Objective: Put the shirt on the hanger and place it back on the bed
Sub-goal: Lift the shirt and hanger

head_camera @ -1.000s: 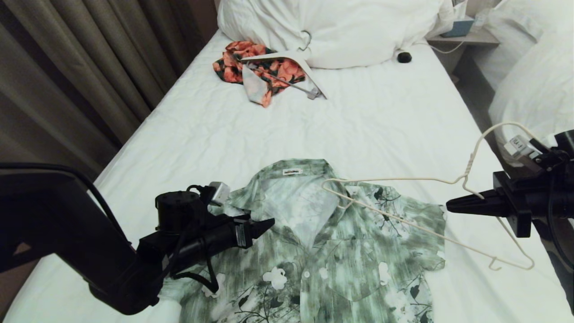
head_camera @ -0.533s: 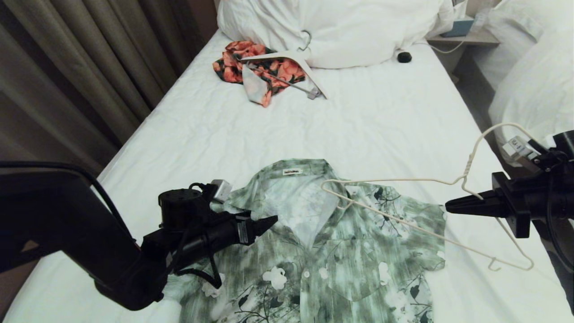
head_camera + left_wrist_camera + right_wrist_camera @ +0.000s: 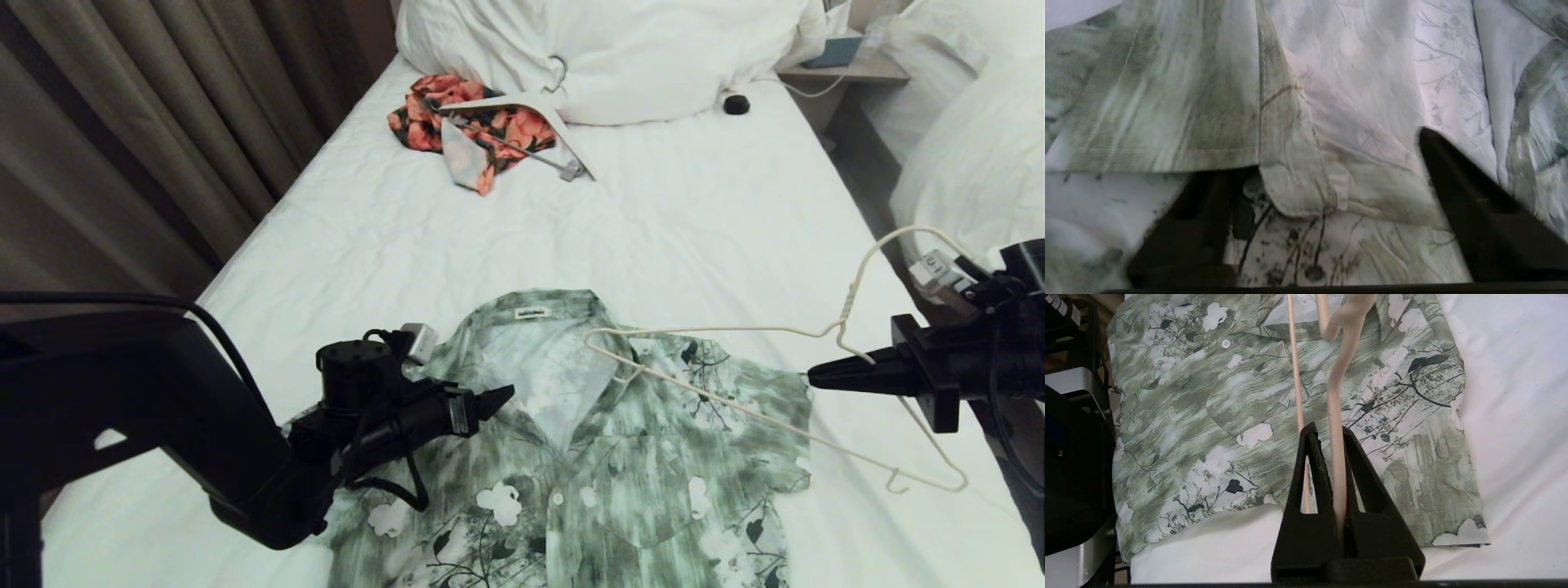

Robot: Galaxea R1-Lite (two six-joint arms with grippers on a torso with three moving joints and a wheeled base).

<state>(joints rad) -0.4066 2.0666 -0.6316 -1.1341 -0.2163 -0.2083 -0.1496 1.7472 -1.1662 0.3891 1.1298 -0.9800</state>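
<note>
your left gripper [image 3: 500, 398] hangs spread wide at the collar of the green floral shirt [image 3: 604, 457] flat on the bed [image 3: 392, 245]; its neck label's writing is unreadable. your right gripper [image 3: 816, 377] pinches the wire hanger [image 3: 735, 329] above the shirt's shoulder.

shirt [image 3: 588, 457] neck label [image 3: 531, 313], print unreadable

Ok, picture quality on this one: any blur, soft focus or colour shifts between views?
Head view: bright, cool and greenish, sharp on the shirt and bed. Left wrist view: very close, left gripper fingers smeared. Right wrist view: dimmer and pinker than the head view, hanger wire near the lens soft.
</note>
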